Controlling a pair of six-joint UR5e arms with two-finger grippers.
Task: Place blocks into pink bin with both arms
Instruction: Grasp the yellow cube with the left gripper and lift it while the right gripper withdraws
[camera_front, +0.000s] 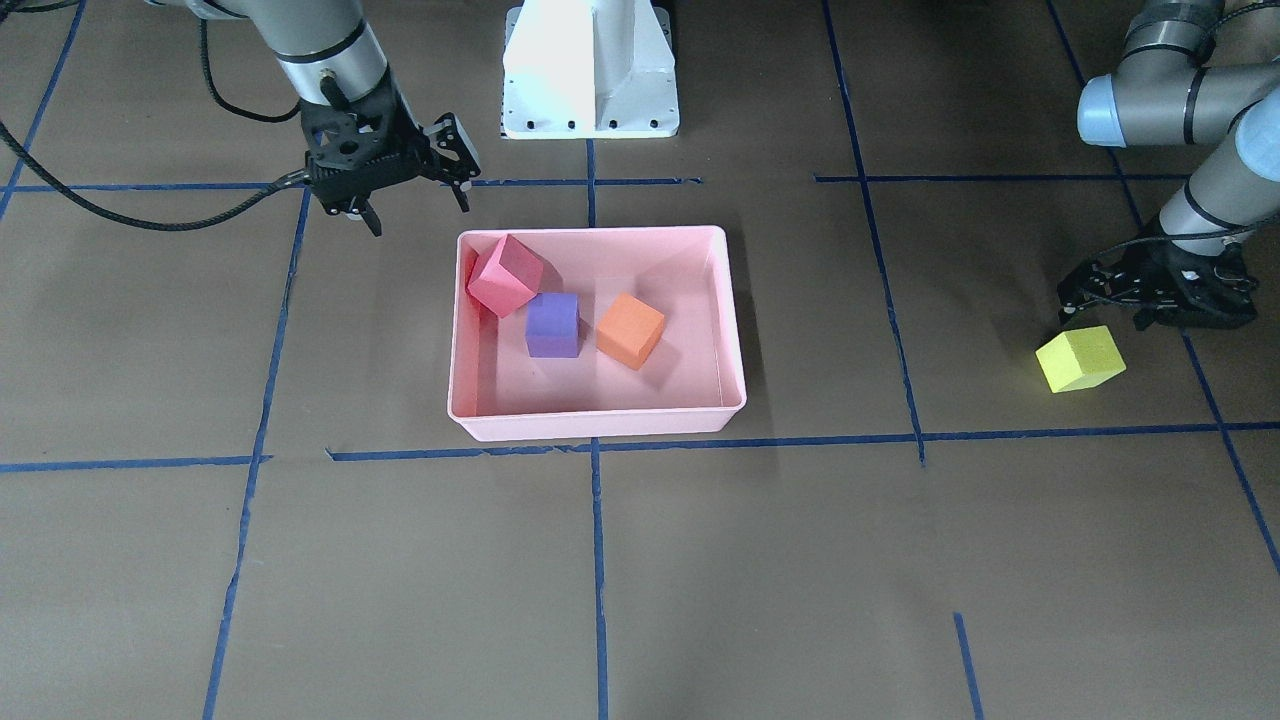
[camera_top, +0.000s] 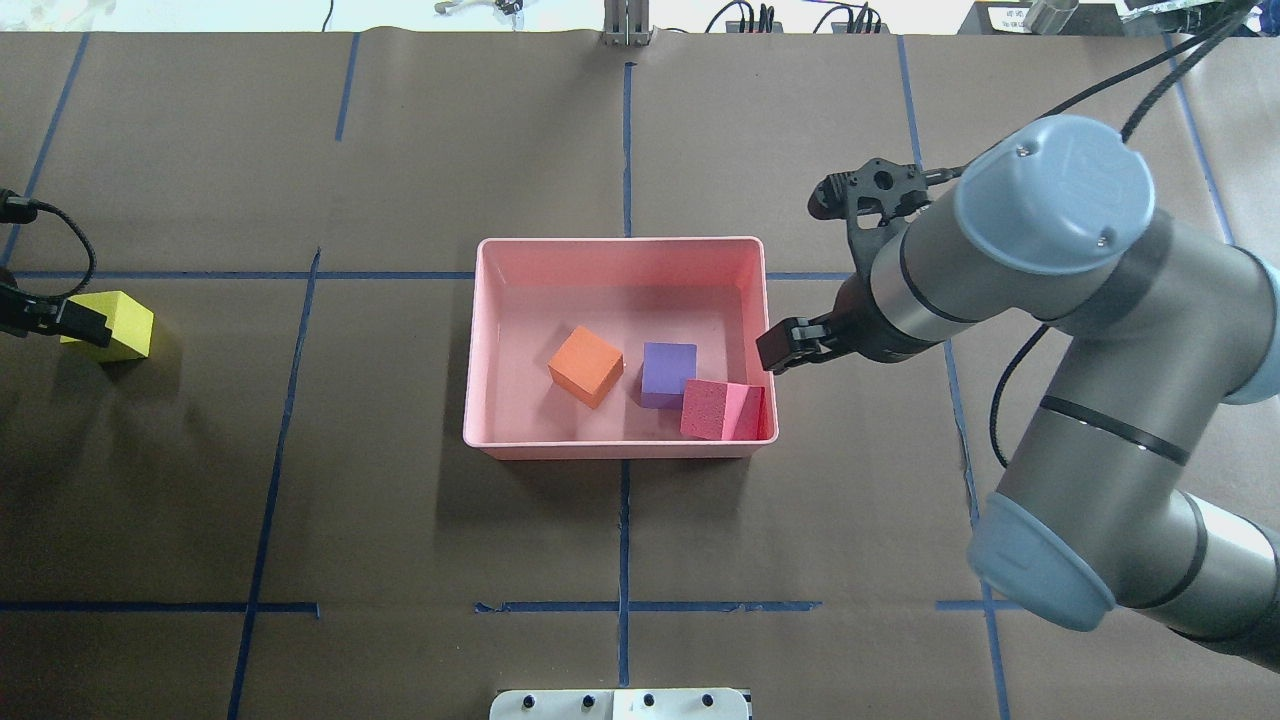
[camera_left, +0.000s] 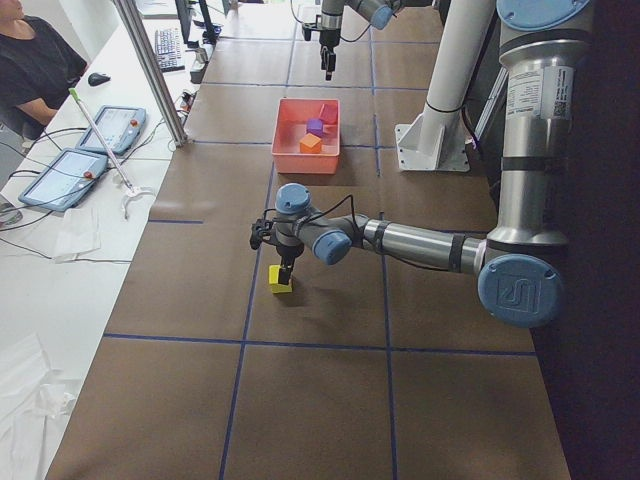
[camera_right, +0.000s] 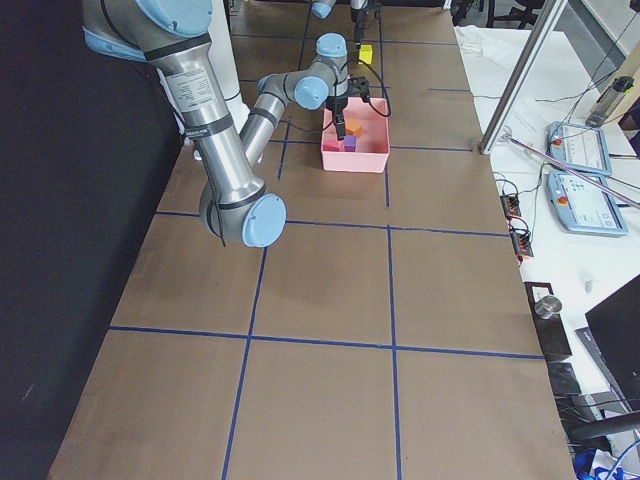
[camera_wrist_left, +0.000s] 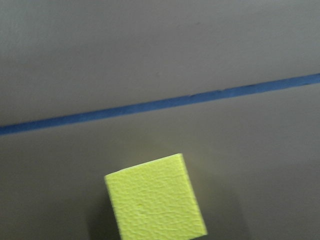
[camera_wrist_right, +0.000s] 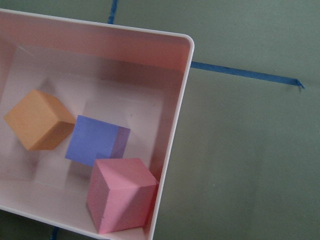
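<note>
The pink bin (camera_front: 596, 422) sits mid-table. In it lie the orange block (camera_front: 631, 330), the purple block (camera_front: 553, 325) and the red-pink block (camera_front: 505, 274), which is tilted against a corner wall. The yellow-green block (camera_front: 1080, 358) lies on the table far to the robot's left, and it fills the bottom of the left wrist view (camera_wrist_left: 155, 200). My left gripper (camera_front: 1110, 315) hovers just above and beside it, open and empty. My right gripper (camera_front: 417, 207) is open and empty, beside the bin's corner near the red-pink block and outside the rim.
The white pedestal base (camera_front: 590, 70) stands behind the bin. Blue tape lines (camera_front: 598, 560) cross the brown table cover. A black cable (camera_front: 150, 215) trails from the right wrist. An operator and tablets (camera_left: 75, 165) are on a side bench past the table's far edge.
</note>
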